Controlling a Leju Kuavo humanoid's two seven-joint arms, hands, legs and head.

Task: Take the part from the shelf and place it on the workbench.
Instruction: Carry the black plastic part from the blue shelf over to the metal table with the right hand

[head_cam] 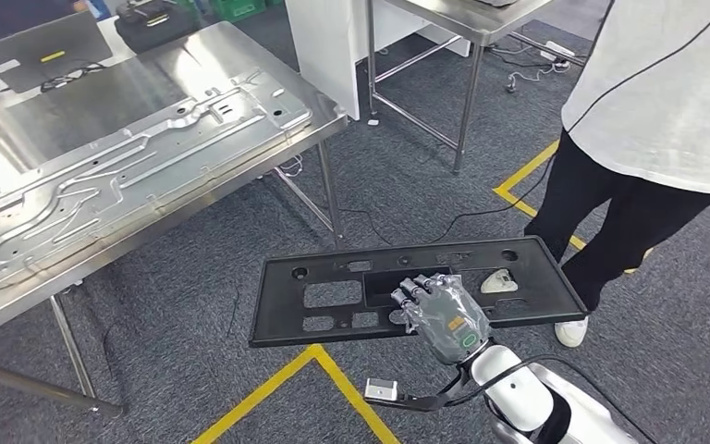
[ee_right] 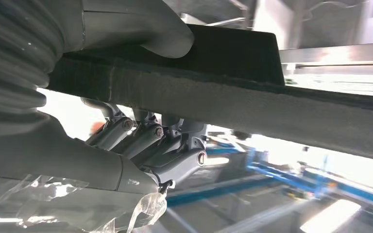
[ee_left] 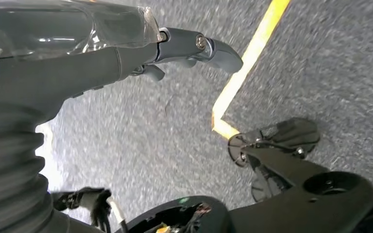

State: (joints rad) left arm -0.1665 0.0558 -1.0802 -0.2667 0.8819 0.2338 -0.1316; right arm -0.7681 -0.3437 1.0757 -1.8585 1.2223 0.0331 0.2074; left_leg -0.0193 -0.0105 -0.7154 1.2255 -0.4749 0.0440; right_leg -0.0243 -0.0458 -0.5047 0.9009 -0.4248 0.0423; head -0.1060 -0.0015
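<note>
Gripping black part (head_cam: 351,294) with right robot hand (head_cam: 439,308), left robot hand (ee_left: 126,48) spread, no readable writing

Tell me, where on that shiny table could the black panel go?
The workbench is mostly covered by a stamped metal sheet. Bare steel shows along the near edge and between the sheet and the laptop at the back. The right hand holds the black panel.

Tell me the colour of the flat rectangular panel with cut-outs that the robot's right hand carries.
Black; the flat rectangular panel held by the right hand shows best in the head view.
</note>
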